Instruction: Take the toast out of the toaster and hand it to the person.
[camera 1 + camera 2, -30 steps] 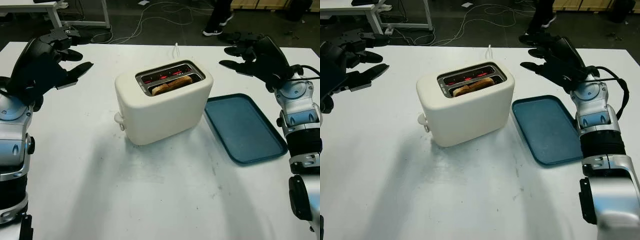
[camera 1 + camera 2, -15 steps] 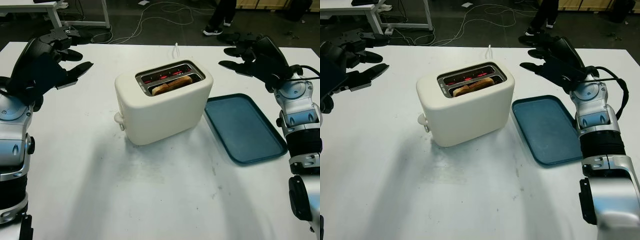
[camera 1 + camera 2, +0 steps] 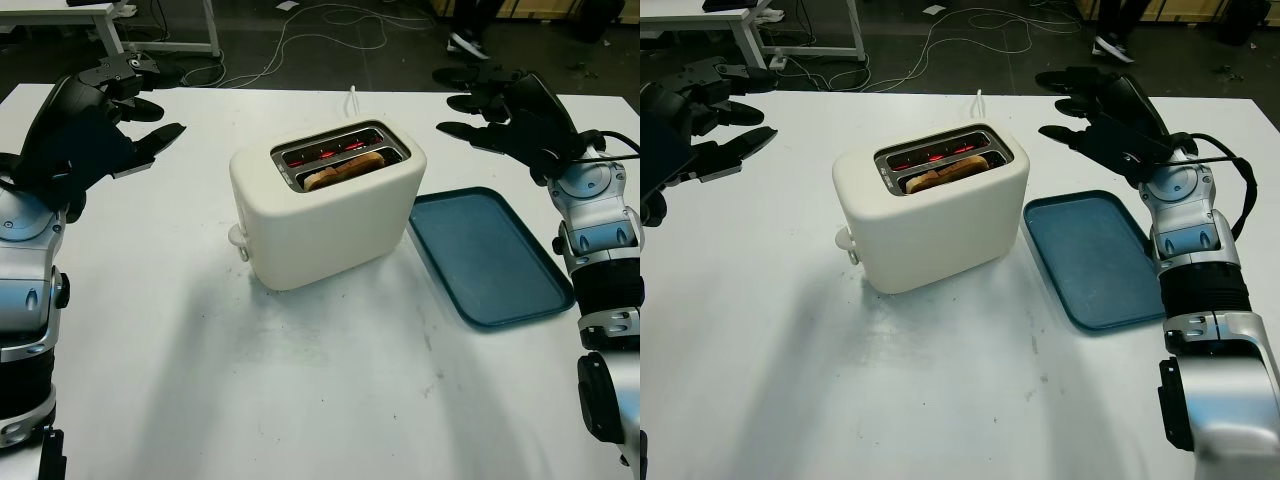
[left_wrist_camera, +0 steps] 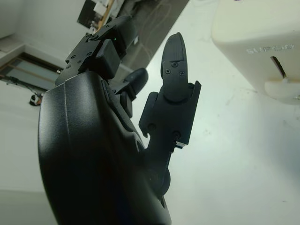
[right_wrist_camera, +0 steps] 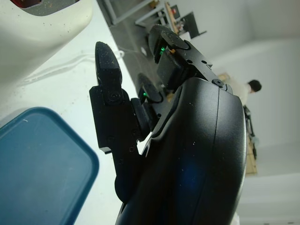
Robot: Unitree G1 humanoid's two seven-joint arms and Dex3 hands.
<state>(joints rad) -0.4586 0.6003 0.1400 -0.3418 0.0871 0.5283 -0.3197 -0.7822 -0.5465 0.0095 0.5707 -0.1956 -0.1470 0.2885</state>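
Toast [image 3: 343, 169] sits in the front slot of the toaster [image 3: 325, 205]; neither hand touches it.

Left hand [image 3: 95, 125] is raised over the far left of the table [image 3: 300, 400], holding nothing, fingers extended toward the toaster, well apart from it. Right hand [image 3: 505, 110] is raised over the far right of the table, beyond the tray [image 3: 488, 256], also holding nothing, fingers extended toward the toaster. Toaster stands mid-table, cream body, lever knob [image 3: 238, 238] on its left end; back slot glows red. Blue tray lies just beside the toaster's right side. A person's shoe [image 3: 468, 44] shows on the floor past the table's far edge, among cables [image 3: 320, 30].
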